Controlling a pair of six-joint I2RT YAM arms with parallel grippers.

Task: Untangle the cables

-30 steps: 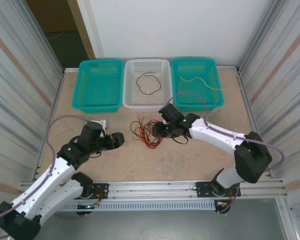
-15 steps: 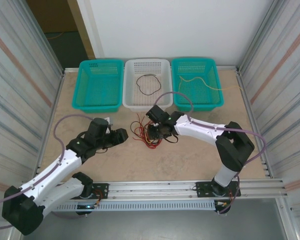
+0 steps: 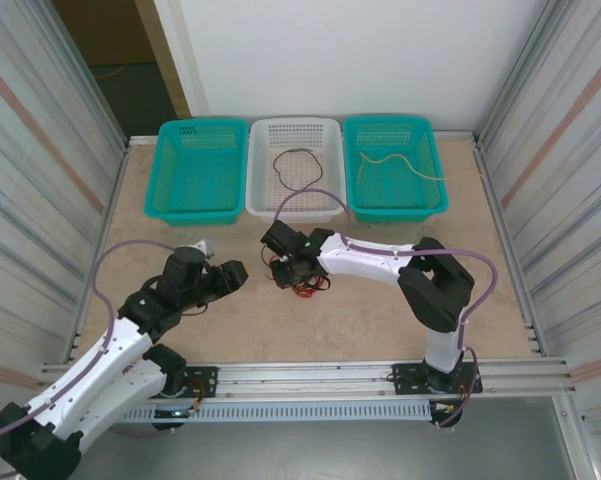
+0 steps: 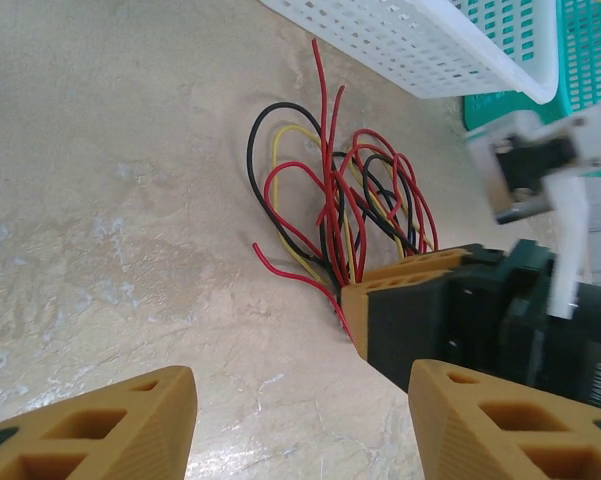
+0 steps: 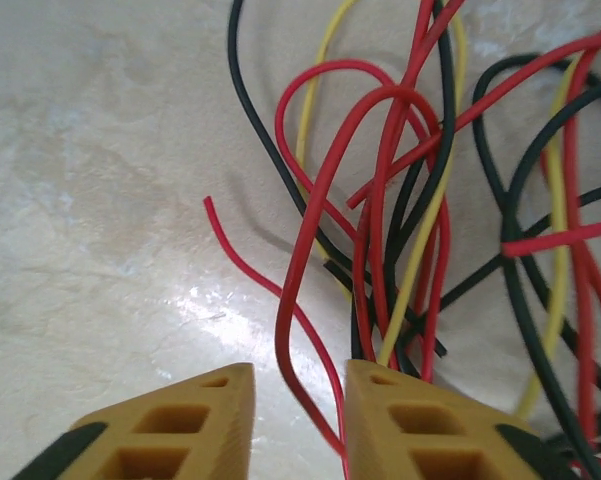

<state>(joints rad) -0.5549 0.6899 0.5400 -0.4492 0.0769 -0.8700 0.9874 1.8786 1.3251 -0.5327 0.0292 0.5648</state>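
A tangle of red, black and yellow cables (image 3: pixel 302 272) lies on the table in front of the white basket. My right gripper (image 3: pixel 284 268) is down at its left edge. In the right wrist view its fingers (image 5: pixel 300 390) stand a narrow gap apart, and a red cable (image 5: pixel 302 262) runs down between them without being pinched. My left gripper (image 3: pixel 232 276) hovers left of the tangle, open and empty (image 4: pixel 300 400). In its wrist view the tangle (image 4: pixel 345 210) and the right gripper's fingers (image 4: pixel 405 280) lie just ahead.
Three baskets stand along the back: a teal one (image 3: pixel 162 170), a white one (image 3: pixel 264 175) holding a black cable loop (image 3: pixel 298 168), and a teal one (image 3: pixel 436 175) holding a yellow cable (image 3: pixel 400 165). Metal walls close both sides.
My right gripper has slid left across the tangle to its left edge, and its jaws have narrowed around a red cable. My left gripper has shifted slightly and stays open.
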